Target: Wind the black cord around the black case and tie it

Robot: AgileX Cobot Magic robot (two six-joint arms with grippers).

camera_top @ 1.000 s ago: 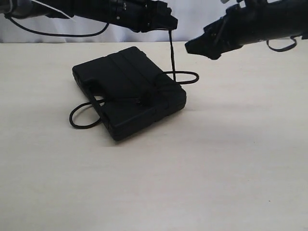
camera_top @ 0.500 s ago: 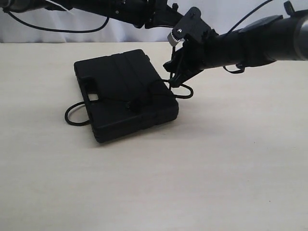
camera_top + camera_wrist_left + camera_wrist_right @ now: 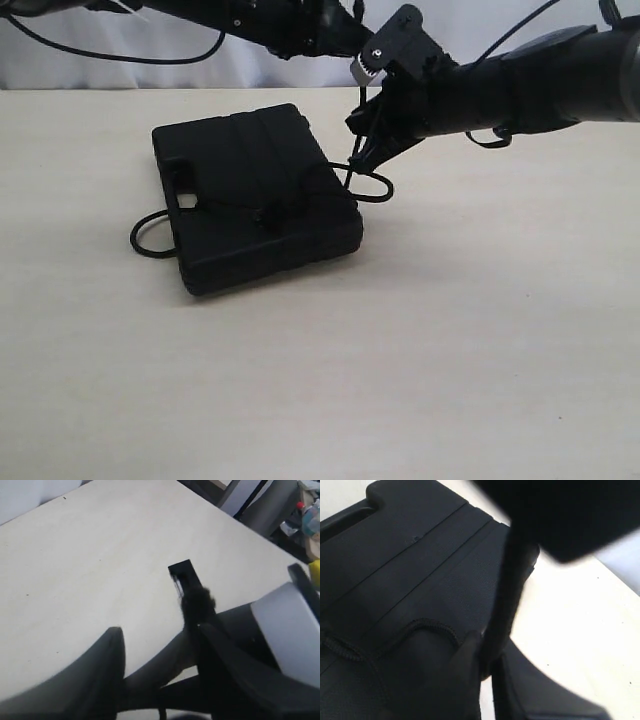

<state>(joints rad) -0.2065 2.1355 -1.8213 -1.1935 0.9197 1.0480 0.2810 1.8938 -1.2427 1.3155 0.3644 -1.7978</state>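
the black case (image 3: 250,180) lies flat on the pale table (image 3: 450,350), a bit left of middle. the black cord (image 3: 142,238) loops out at its left side, crosses the lid and rises at the right edge into the right gripper (image 3: 362,150), which is clenched on it. the left gripper (image 3: 160,630), up behind, has its fingers spread, with the cord's frayed tip just beside one.

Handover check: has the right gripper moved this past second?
Yes: against the table's back edge, the right gripper came left and down onto the black cord by the black case.
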